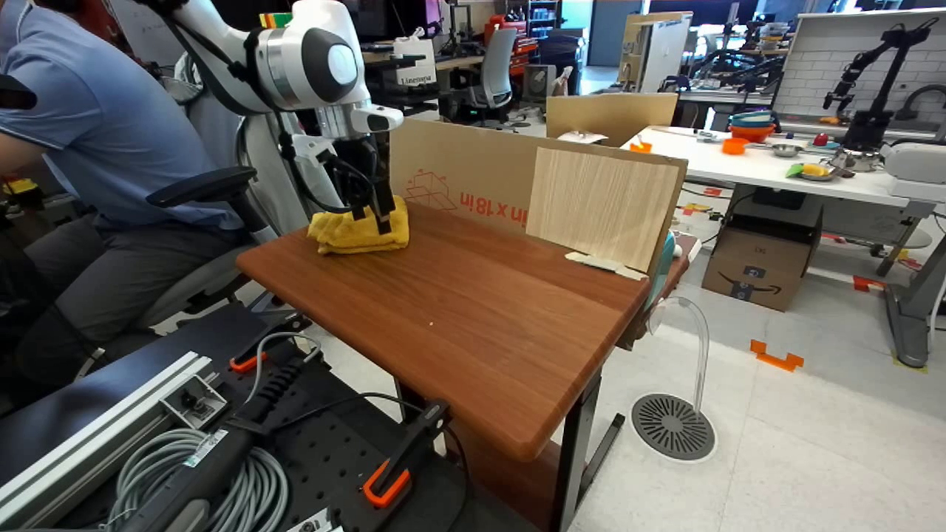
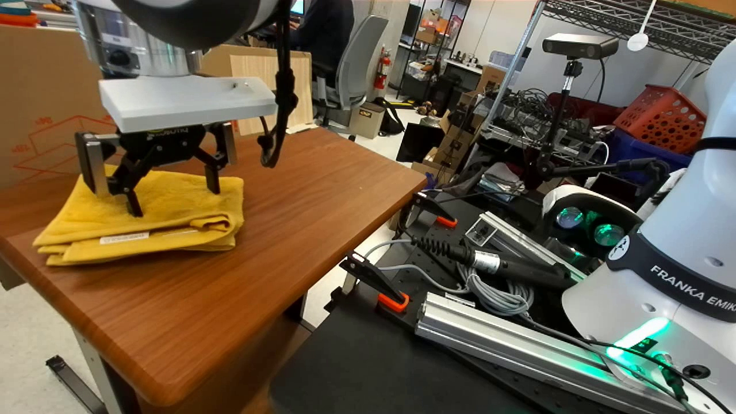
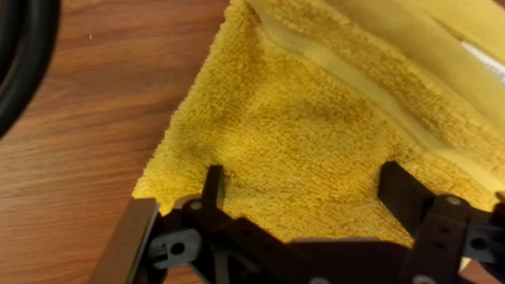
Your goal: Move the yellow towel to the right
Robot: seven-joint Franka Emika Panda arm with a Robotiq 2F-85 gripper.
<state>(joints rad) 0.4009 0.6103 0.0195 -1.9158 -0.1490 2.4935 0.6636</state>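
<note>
1. Find the yellow towel [image 1: 349, 233] folded in layers near an end of the desk [image 1: 473, 295], towards the left in both exterior views, leaving a long stretch of surface to the right.
2. See the gripper [image 2: 175, 203] directly over the towel, pointing down, with the fingers [image 3: 402, 193] spread wide apart and gripping nothing.
3. Notice both tips at the towel's upper face in the wrist view, apparently touching; cannot tell how deeply pressed in.
4. Would count the approach as done, or very nearly: lined up over the folded layers, in good position for a grasp.
5. Would place the task as a whole early, with no hold on the towel and no arrival at the right to be seen.
6. Would list as left: bringing the fingers together on enough layers, lifting or dragging the towel rightward, setting down further along the desk, letting go and backing away.
</note>
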